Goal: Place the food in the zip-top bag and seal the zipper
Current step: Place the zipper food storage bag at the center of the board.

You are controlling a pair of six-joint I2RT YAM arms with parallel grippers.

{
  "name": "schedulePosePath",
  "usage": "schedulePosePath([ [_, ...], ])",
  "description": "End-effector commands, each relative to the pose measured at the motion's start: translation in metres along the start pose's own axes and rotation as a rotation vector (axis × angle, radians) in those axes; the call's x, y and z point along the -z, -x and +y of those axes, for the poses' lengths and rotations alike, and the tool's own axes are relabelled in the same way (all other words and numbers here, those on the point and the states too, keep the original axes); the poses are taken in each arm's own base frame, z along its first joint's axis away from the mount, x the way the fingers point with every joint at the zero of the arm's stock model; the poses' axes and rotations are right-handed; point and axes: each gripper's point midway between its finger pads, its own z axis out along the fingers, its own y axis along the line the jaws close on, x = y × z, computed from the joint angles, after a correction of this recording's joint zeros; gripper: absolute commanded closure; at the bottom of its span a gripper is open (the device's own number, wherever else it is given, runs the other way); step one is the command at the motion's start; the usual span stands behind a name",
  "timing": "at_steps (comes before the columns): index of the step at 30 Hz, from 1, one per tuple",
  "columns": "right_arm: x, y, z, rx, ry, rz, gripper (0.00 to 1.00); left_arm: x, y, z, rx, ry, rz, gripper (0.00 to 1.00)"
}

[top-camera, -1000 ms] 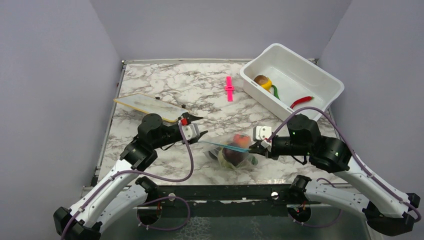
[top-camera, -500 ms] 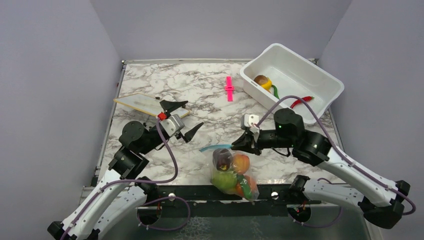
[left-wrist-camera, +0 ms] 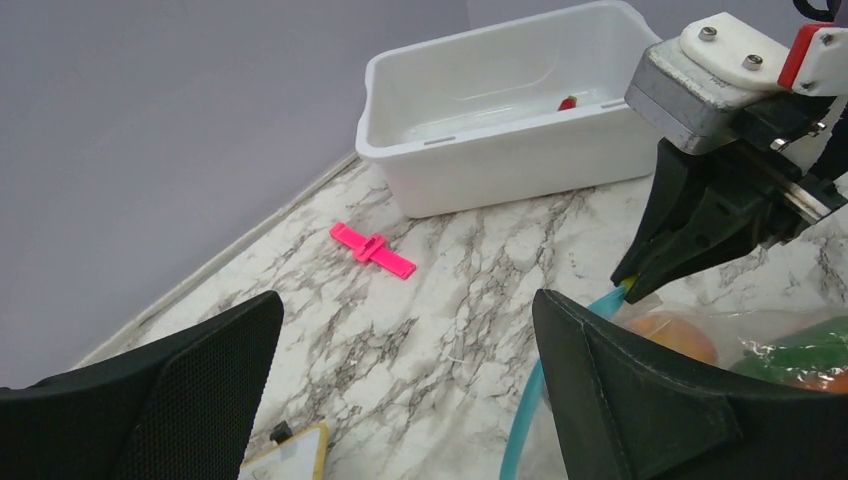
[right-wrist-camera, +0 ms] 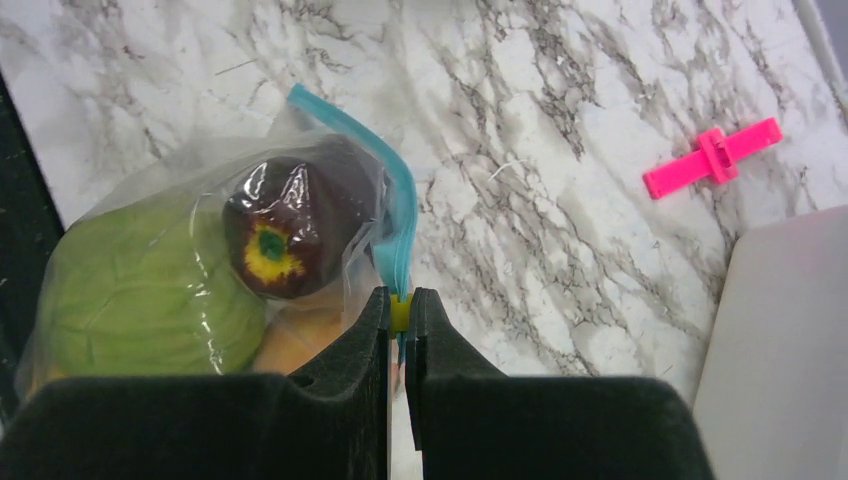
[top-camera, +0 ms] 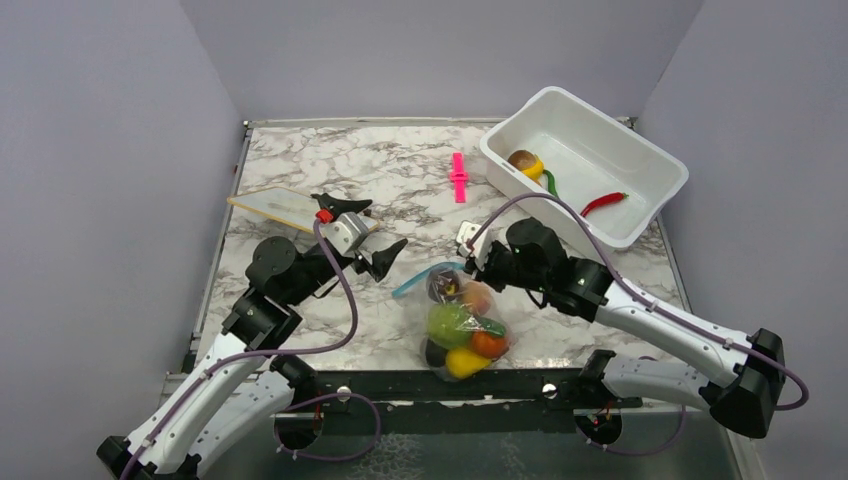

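Top external view: the zip-top bag [top-camera: 462, 330] is no longer stretched between my two end effectors. It now droops from my right end effector [top-camera: 468, 270] toward the near edge of the tabletop [top-camera: 330, 160], with the food [top-camera: 450, 322] bunched inside just below that end effector.
Right wrist view: fingers pressed together, pinching one end of the zipper [right-wrist-camera: 402, 210], with a small yellow bit [right-wrist-camera: 399, 312] between them.
Left wrist view: my left end effector [left-wrist-camera: 405, 300] has let go and stands spread wide, touching nothing.
Meaning: filling looks done. I cannot tell whether the zipper is closed along its whole length, so sealing probably needs checking.
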Motion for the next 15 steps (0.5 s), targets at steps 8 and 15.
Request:
schedulePosePath([
  [8, -0.008, 0.024, -0.091, -0.039, -0.345, -0.067, 0.99, 0.001, -0.020, 0.016, 0.159, 0.133, 0.079, 0.01],
  [15, -0.004, 0.028, -0.103, -0.101, -0.395, -0.075, 0.65, 0.002, -0.036, 0.027, 0.294, 0.245, 0.137, 0.01],
])
